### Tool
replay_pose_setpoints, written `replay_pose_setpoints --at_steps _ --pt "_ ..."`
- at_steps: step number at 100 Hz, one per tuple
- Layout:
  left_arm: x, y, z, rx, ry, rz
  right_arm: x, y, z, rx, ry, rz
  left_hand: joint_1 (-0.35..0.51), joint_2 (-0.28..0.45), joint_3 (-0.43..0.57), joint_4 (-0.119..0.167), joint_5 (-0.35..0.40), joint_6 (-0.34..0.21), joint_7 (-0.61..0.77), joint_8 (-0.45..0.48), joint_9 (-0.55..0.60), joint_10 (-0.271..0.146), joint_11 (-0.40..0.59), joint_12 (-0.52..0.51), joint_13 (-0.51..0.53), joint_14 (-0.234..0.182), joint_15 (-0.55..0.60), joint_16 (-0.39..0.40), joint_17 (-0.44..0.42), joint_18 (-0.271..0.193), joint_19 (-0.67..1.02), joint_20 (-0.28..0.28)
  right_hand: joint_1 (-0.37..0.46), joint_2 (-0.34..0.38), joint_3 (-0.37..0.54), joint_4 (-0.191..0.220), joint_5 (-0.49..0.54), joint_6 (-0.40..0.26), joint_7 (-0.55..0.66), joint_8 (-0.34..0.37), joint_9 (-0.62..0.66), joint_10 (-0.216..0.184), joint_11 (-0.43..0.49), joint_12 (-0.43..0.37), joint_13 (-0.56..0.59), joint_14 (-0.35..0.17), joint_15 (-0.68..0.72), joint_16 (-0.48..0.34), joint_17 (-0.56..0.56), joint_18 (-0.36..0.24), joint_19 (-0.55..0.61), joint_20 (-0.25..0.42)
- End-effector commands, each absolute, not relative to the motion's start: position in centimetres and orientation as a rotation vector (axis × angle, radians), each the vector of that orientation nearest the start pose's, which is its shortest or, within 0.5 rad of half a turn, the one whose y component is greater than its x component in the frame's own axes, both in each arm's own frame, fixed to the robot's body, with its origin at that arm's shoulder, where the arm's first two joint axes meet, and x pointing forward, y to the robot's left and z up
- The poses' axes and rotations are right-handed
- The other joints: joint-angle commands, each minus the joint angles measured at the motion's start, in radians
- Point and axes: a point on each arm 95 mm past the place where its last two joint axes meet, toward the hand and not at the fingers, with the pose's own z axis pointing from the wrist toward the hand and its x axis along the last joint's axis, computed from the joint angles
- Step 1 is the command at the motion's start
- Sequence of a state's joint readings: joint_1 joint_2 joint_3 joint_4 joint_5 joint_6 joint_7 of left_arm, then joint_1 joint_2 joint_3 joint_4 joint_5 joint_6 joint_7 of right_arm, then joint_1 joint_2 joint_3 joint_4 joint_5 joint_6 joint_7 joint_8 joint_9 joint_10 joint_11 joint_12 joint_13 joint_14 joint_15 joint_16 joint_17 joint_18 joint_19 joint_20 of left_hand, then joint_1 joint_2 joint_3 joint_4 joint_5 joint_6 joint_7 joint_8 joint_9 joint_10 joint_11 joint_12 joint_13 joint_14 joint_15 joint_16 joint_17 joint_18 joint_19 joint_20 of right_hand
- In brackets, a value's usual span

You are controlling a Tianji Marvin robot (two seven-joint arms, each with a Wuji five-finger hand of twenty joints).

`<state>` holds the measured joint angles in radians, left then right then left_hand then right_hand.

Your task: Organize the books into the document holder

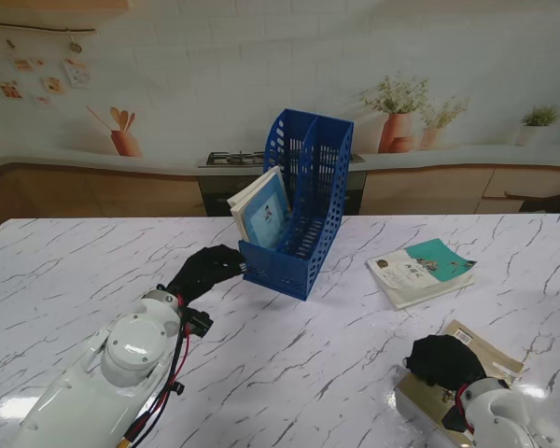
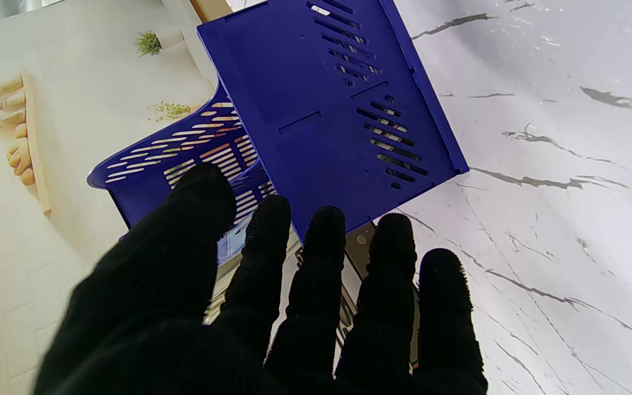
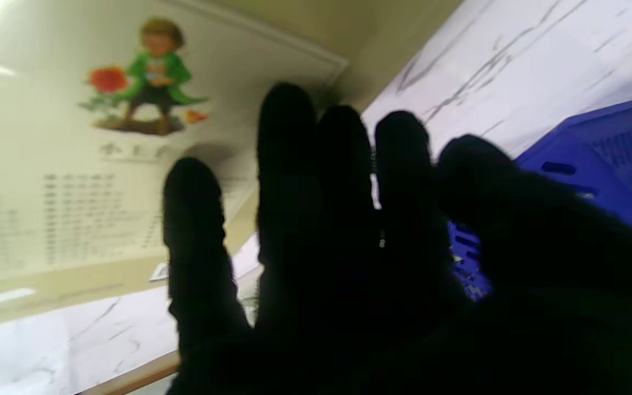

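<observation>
The blue slotted document holder [image 1: 303, 201] stands upright at the table's middle. A light-blue book [image 1: 264, 213] leans inside its left slot. My left hand [image 1: 205, 271] is open, its fingers spread, with the fingertips [image 2: 324, 219] at the holder's [image 2: 321, 109] low front wall. A teal-and-white book [image 1: 420, 271] lies flat to the holder's right. My right hand [image 1: 443, 359] rests open on a tan book [image 1: 481, 350] at the near right. In the right wrist view its fingers [image 3: 288, 164] lie across that book's cartoon cover [image 3: 74, 164], and the holder [image 3: 612, 159] shows beyond.
The white marble table [image 1: 93, 261] stretches around the holder. Behind its far edge is a printed kitchen backdrop [image 1: 168, 75]. Both arms rise from the near corners.
</observation>
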<state>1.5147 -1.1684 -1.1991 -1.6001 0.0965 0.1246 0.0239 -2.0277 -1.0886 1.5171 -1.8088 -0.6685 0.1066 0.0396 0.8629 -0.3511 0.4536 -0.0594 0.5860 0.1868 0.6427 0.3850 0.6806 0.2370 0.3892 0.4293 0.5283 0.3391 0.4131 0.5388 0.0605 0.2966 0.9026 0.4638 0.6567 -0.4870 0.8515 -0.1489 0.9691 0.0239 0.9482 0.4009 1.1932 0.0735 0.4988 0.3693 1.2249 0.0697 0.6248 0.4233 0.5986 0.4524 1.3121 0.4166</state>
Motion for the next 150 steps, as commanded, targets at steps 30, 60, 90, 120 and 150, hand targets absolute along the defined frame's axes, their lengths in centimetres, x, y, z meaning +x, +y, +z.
replay_pose_setpoints --at_steps 30,60,90,120,150 --pt "42.0 -2.9 -31.9 -2.108 0.901 -1.980 28.0 -11.4 -35.3 1.688 1.080 1.224 0.025 -0.036 0.017 -0.019 0.008 -0.003 0.038 0.009 0.025 -0.004 0.026 0.018 0.022 -0.012 0.030 0.014 -0.003 -0.026 0.050 0.024 0.020 -0.097 0.030 -0.080 -0.054 -0.104 0.044 0.088 -0.037 -0.036 0.104 0.096 -0.050 -0.017 -0.016 0.050 -0.049 -0.020 0.070 0.113" --pt "42.2 -2.9 -31.8 -2.101 0.920 -1.988 27.0 -12.3 -38.3 1.744 1.217 1.088 0.026 -0.041 0.020 -0.019 0.008 -0.004 0.044 0.003 0.027 -0.004 0.027 0.019 0.024 -0.012 0.032 0.016 -0.004 -0.026 0.050 0.024 -0.002 -0.210 0.141 -0.111 0.054 -0.112 0.094 0.054 0.077 -0.044 0.120 0.103 0.018 -0.012 0.071 0.067 0.029 -0.049 0.093 0.162" --pt "42.2 -2.9 -31.8 -2.100 0.919 -1.994 27.7 -10.8 -40.6 1.794 1.397 1.139 0.022 -0.039 0.028 -0.018 0.005 -0.001 0.040 -0.003 0.020 -0.003 0.024 0.017 0.017 -0.015 0.028 0.015 -0.009 -0.041 0.041 0.019 0.004 -0.341 0.249 -0.133 0.115 -0.084 0.131 -0.064 0.157 -0.036 0.044 0.087 0.069 -0.008 0.013 0.063 0.137 -0.061 0.043 0.135" --pt "41.9 -2.8 -31.8 -2.104 0.892 -1.987 30.5 -8.0 -40.4 1.789 1.435 1.293 0.020 -0.036 0.030 -0.018 0.004 0.000 0.037 -0.006 0.018 -0.002 0.024 0.017 0.013 -0.015 0.026 0.014 -0.014 -0.046 0.034 0.016 0.028 -0.315 0.203 -0.120 0.103 -0.076 0.126 -0.089 0.149 -0.033 0.016 0.092 0.066 -0.010 -0.014 0.069 0.161 -0.073 0.018 0.122" --pt "41.5 -2.7 -31.9 -2.112 0.892 -1.968 30.5 -8.1 -37.2 1.695 1.267 1.337 0.016 -0.031 0.021 -0.019 0.006 -0.010 0.037 -0.005 0.019 -0.009 0.023 0.016 0.009 -0.012 0.022 0.014 -0.039 -0.022 0.024 0.012 -0.069 -0.053 0.021 -0.105 0.038 -0.145 0.041 -0.009 0.056 -0.057 0.045 0.087 0.027 -0.003 -0.019 0.065 0.093 0.020 0.103 0.146"
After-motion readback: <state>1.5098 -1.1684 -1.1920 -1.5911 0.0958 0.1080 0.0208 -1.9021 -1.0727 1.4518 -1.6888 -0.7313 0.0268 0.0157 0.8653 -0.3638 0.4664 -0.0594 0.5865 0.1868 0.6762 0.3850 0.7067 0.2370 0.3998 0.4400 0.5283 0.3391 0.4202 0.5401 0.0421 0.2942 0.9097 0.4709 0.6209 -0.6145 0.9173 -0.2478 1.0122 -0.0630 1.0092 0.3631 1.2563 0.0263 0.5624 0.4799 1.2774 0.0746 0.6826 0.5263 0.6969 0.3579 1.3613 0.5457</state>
